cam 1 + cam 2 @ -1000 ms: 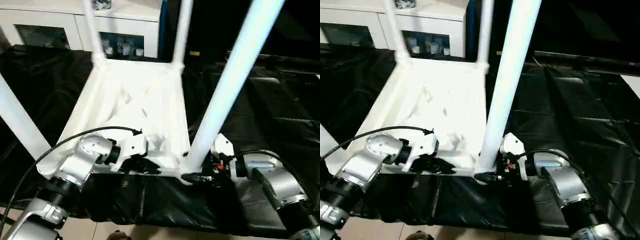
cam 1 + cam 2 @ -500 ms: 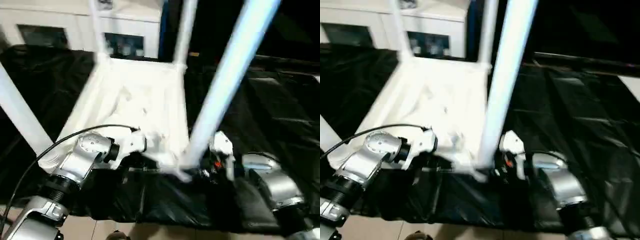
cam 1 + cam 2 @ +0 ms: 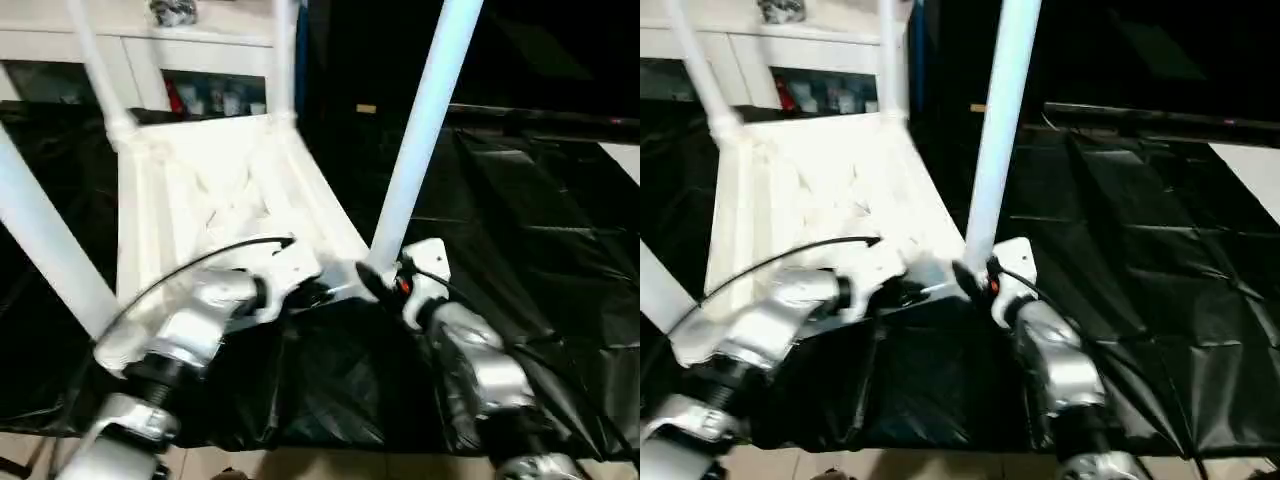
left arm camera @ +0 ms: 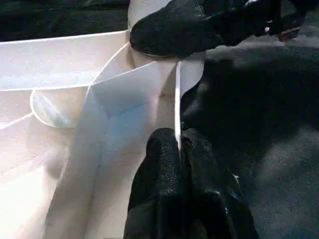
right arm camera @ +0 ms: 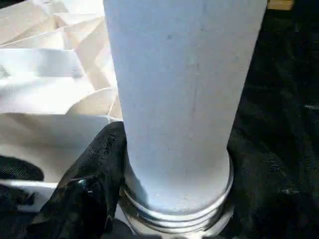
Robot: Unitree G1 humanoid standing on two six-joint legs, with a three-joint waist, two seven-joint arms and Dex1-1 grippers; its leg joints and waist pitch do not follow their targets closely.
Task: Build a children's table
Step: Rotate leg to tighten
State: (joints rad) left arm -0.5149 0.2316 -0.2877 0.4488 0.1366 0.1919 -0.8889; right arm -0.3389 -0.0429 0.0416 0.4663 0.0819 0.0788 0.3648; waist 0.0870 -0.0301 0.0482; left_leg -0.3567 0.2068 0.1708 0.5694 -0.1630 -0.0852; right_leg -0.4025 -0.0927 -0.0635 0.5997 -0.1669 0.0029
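Observation:
The white children's table (image 3: 200,190) lies upside down on the black-draped surface, ribbed underside up, with four legs standing in its corner sockets. My left gripper (image 3: 318,292) is shut on the thin near rim of the top (image 4: 175,99), close to the near right corner. My right gripper (image 3: 378,280) is closed around the base of the near right leg (image 3: 420,120), one black finger (image 5: 92,169) pressed against the leg (image 5: 179,99) just above its socket. That gripper's finger (image 4: 174,27) also appears in the left wrist view, at the corner.
The black cloth (image 3: 540,220) covers the work surface to the right and front, and its front edge drops to the floor (image 3: 300,465). A white cabinet (image 3: 170,60) stands behind the table. A black cable (image 3: 200,265) arcs over my left wrist.
The view has shifted. The table has turned on the cloth, its near right corner swinging away from me, with both grippers still on it. The right gripper has closed slightly on the leg.

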